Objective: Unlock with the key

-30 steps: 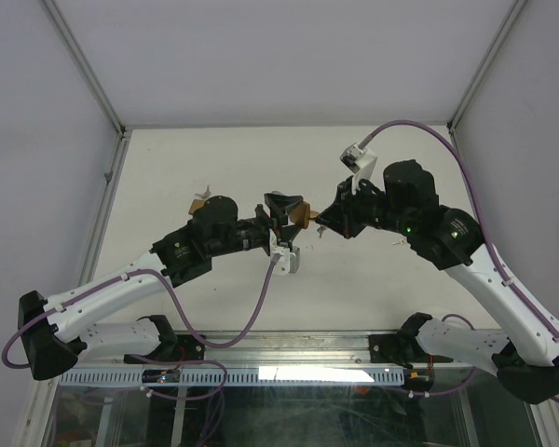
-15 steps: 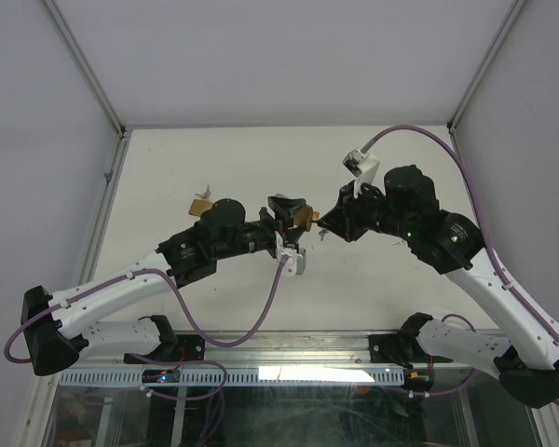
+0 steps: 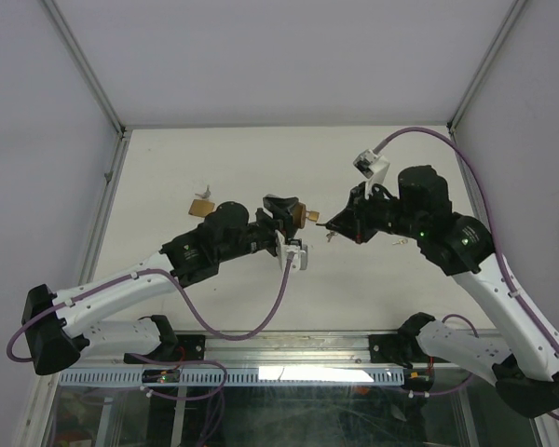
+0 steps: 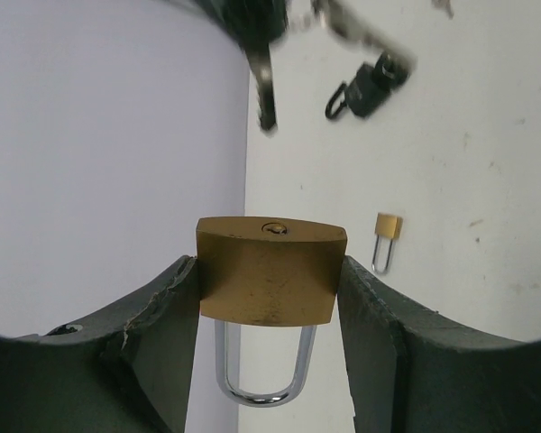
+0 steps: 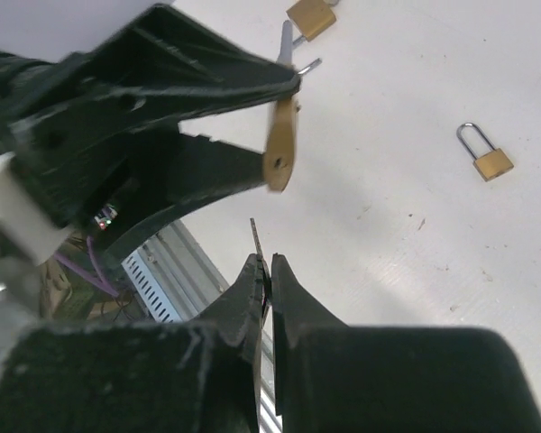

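My left gripper is shut on a brass padlock, gripping its body by both sides. The keyhole end faces toward the camera and the steel shackle points away across the fingers. In the top view the padlock is held above the table's middle. My right gripper is shut on a thin key, whose blade sticks out past the fingertips. The blade points at the padlock, seen edge-on a short way off and not touching. The right gripper's tip sits just right of the lock.
Spare brass padlocks lie on the white table: one to the right, one behind the left arm. A black-headed key lies on the table beyond the held lock. The metal rail runs along the near edge.
Both arms have shifted slightly to the right. The right gripper's tip has drawn back a little, so the gap between key and padlock is a bit wider. Both grips are unchanged.
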Controlling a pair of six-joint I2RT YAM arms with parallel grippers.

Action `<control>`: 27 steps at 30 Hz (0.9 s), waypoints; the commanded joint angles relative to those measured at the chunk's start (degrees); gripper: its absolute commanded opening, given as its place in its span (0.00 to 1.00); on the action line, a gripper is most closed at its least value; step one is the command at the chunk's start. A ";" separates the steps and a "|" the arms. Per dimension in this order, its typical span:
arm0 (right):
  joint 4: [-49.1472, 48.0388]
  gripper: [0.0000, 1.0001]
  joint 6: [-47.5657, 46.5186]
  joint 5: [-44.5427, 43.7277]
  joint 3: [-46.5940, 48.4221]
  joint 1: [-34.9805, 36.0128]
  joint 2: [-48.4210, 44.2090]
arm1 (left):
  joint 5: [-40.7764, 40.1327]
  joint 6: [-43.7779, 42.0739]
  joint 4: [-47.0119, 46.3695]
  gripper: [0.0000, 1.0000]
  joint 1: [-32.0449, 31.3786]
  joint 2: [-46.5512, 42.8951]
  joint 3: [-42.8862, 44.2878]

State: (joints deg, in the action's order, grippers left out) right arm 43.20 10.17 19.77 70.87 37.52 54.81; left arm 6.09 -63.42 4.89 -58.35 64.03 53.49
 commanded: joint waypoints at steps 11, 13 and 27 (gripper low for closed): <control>-5.57 0.00 5.38 2.59 2.03 -2.32 -0.14 | -5.77 3.91 -3.80 0.00 0.86 -0.95 1.85; -7.78 0.00 6.66 -1.67 0.83 -0.73 -0.96 | -5.78 4.79 -3.84 0.00 -0.04 -0.58 2.66; -8.05 0.00 6.61 -11.01 -2.00 5.14 0.58 | -7.29 7.40 -3.82 0.00 -1.23 1.77 5.58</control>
State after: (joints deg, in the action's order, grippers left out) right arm 37.98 17.06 11.46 68.90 42.28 54.94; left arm -0.05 -57.56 8.51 -58.94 66.74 54.46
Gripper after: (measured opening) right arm 0.020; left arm 0.556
